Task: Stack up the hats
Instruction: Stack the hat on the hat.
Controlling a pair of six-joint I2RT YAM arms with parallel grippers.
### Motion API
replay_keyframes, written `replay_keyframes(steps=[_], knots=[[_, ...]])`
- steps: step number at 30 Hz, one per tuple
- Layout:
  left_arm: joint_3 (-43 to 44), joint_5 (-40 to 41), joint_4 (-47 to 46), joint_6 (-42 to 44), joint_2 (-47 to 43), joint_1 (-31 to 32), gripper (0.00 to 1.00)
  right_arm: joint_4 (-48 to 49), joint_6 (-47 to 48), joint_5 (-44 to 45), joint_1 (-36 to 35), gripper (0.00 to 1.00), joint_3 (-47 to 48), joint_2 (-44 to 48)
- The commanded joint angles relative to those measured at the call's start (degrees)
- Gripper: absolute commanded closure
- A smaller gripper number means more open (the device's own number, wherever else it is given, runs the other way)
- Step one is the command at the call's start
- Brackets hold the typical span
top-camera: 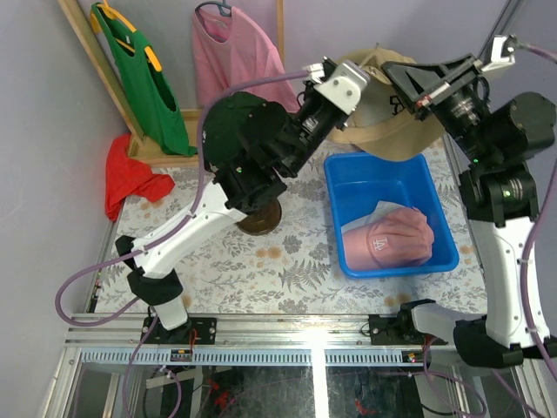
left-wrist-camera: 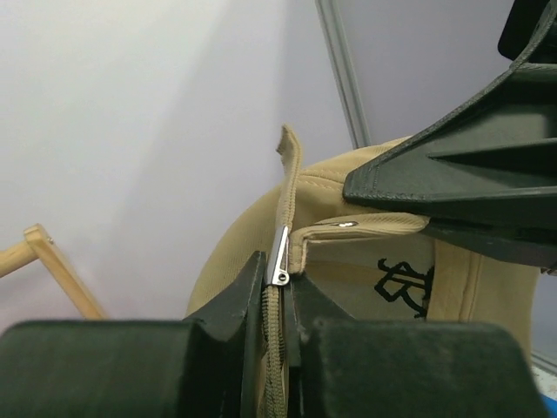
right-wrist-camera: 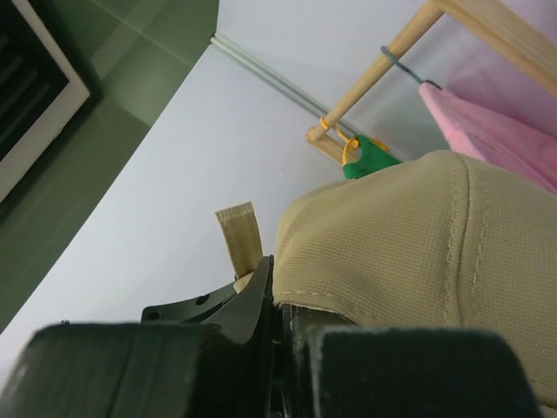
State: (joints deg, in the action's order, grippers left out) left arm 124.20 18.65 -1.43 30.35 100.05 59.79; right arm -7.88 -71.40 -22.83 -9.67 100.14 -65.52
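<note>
- While it hangs in the air over the far right corner of the bench [top-camera: 218, 261], the tan baseball cap [top-camera: 392, 131] is pinched from two sides.
- Left gripper [left-wrist-camera: 277, 280]: fingers drawn together on the cap's back strap, right at the metal buckle [left-wrist-camera: 280, 257].
- Right gripper [right-wrist-camera: 277, 292]: clamped on the cap's lower rim, beside the loose strap end [right-wrist-camera: 239, 231].
- Pink cap [top-camera: 392, 239]: lying in the blue bin [top-camera: 442, 209] by the bench's right edge.
</note>
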Motion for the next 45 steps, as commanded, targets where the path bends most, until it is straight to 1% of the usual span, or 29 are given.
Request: replay_keyframes(steps=[1, 5, 8, 11, 17, 18, 20, 24, 30, 37, 41, 45], knots=[[4.6, 2.4, -2.1, -2.7, -4.9, -6.4, 1.00, 4.8, 4.0, -2.3, -4.4, 1.00, 6.7, -4.3], [5.0, 1.0, -1.4, -5.2, -5.6, -10.3, 1.00, 5.2, 10.3, -0.7, -13.0, 1.00, 12.3, -10.6], [4.1, 1.0, -2.6, -6.0, -6.5, -12.9, 1.00, 2.9, 14.9, 0.3, -17.1, 1.00, 18.7, -16.0], [2.8, 1.3, -4.4, -7.3, -7.4, -16.1, 1.00, 1.5, 18.4, 0.9, -19.0, 1.00, 25.6, -20.8], [1.3, -1.3, -6.4, -13.0, -8.0, -24.2, 1.00, 3.1, 21.8, 0.5, -19.9, 1.00, 33.9, -29.1], [0.7, -1.4, -6.9, -13.8, -8.0, -25.7, 1.00, 3.3, 22.4, 0.2, -20.0, 1.00, 35.6, -31.9], [-0.9, -1.8, -8.4, -15.3, -8.3, -27.9, 1.00, 4.1, 23.6, -0.4, -20.6, 1.00, 38.8, -34.9], [-3.3, -2.4, -10.8, -19.1, -8.5, -32.3, 1.00, 7.5, 26.8, -0.5, -21.6, 1.00, 42.2, -39.4], [-5.6, -3.4, -13.4, -24.1, -7.8, -37.4, 1.00, 8.0, 30.2, -0.4, -21.8, 1.00, 51.0, -47.6], [-5.9, -5.2, -15.1, -29.8, -5.1, -42.6, 1.00, 12.2, 33.8, 1.7, -22.2, 1.00, 52.2, -51.6], [-5.6, -6.3, -15.9, -32.0, -3.2, -44.8, 1.00, 12.2, 35.5, 2.7, -22.3, 1.00, 54.8, -54.5], [-7.6, -6.8, -17.6, -34.4, -2.6, -46.6, 1.00, 12.8, 35.9, 2.2, -22.8, 1.00, 54.6, -56.2]])
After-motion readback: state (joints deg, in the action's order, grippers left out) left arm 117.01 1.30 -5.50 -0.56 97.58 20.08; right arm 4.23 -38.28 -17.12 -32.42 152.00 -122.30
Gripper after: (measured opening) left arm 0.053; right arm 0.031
